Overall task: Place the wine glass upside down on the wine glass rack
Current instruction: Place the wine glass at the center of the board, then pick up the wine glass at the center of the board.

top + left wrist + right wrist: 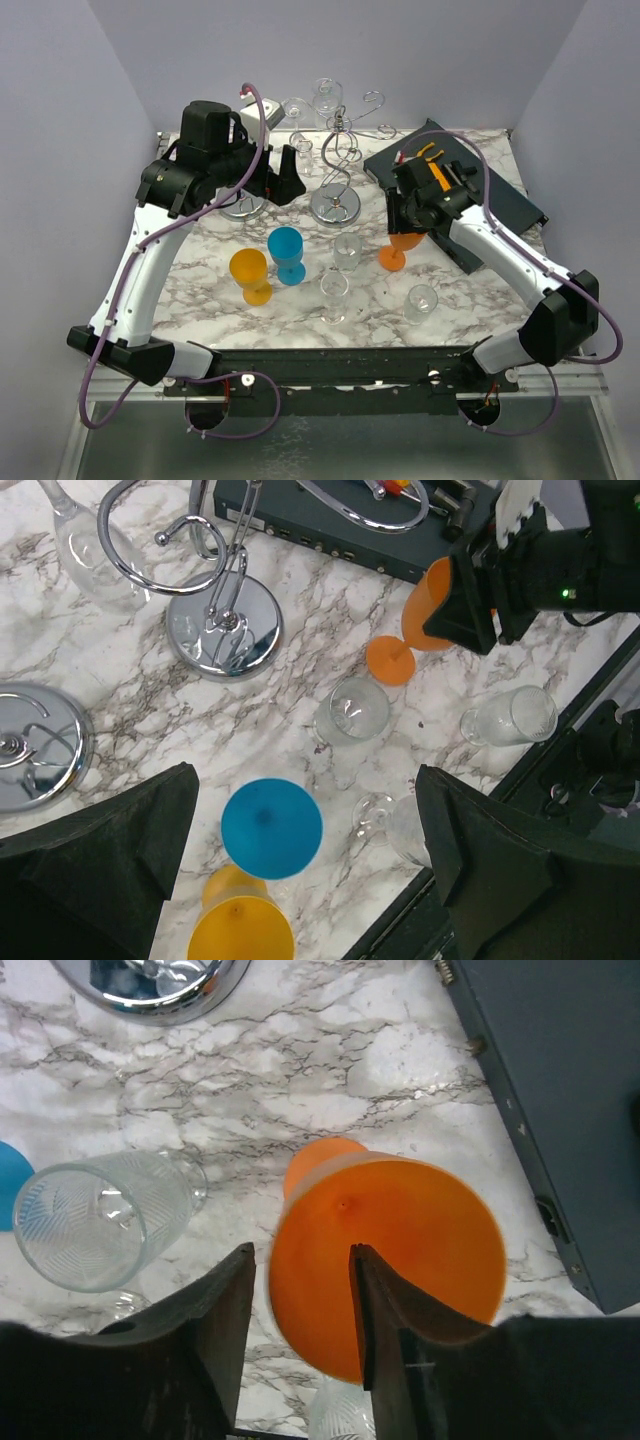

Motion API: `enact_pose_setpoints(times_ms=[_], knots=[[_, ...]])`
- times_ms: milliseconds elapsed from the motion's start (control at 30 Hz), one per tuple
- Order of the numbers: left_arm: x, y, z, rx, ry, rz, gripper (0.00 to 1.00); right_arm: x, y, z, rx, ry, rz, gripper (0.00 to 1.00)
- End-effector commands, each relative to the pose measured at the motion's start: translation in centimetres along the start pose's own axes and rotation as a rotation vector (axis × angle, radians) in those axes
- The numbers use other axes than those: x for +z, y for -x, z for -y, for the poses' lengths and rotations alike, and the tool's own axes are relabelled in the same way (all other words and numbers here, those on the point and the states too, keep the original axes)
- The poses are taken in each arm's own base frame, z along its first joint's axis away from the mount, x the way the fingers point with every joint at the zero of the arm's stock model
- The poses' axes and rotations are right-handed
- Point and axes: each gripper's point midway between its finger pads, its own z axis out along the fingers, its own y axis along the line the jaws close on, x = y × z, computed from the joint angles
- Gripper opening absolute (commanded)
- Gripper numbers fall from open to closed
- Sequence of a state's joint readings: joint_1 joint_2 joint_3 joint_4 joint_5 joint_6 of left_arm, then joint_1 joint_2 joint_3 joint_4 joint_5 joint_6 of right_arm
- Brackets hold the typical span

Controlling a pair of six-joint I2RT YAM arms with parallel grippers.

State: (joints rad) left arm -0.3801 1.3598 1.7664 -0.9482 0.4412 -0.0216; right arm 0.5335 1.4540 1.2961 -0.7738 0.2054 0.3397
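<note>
The right wrist view showed the grasp. The right gripper [302, 1260] had its dark fingers set narrowly apart over the near rim of the translucent orange plastic wine glass [420, 1250]. One finger crossed the bowl's mouth and the other sat just outside its wall; whether they pinched it could not be told. The overhead view partly hid this under the wrist, but it showed the glass standing with its round foot down on the white, grey-veined marble table [380, 312]. The glass stood near the twisted chrome wire rack [340, 165], which had a mirror-bright disc base. There, clear glasses [326, 97] showed beyond the rack. The left wrist view showed the left gripper [305, 773] spread wide and holding nothing, above a matte blue plastic wine glass [271, 827] and an amber one [240, 935].
</note>
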Motion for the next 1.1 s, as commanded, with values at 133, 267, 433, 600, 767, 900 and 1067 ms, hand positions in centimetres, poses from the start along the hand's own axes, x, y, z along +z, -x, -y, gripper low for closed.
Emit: enact_pose_setpoints(times_ms=[133,267,433,600,767,900,1067], knots=[[-1.1,1.7,-0.2,0.031,0.043,0.039,0.99,-2.2,2.4,-1.9,-0.038,-0.001,0.067,0.59],[-1.5,1.9,-0.4,0.038,0.065,0.045,0.99,-4.9,5.1,-3.8,-0.022,0.061,0.143,0.58],[-1.8,2.1,-0.8,0.067,0.087,0.041,0.99,-5.1,4.1,-7.8,-0.059,0.150,0.123,0.58],[-1.9,2.2,-0.8,0.064,0.089,0.042,0.99,-1.0,1.2,-9.2,-0.094,0.150,0.036,0.55],[-2.2,2.3,-0.8,0.072,0.098,0.045,0.99,1.9,0.0,-9.2,-0.107,0.113,0.015,0.50],[-2.2,2.3,-0.8,0.073,0.098,0.043,0.99,3.7,-1.0,-9.5,-0.108,0.107,-0.018,0.45],[-2.3,2.2,-0.8,0.077,0.098,0.044,0.99,5.4,-2.5,-9.7,-0.110,0.098,-0.068,0.42]])
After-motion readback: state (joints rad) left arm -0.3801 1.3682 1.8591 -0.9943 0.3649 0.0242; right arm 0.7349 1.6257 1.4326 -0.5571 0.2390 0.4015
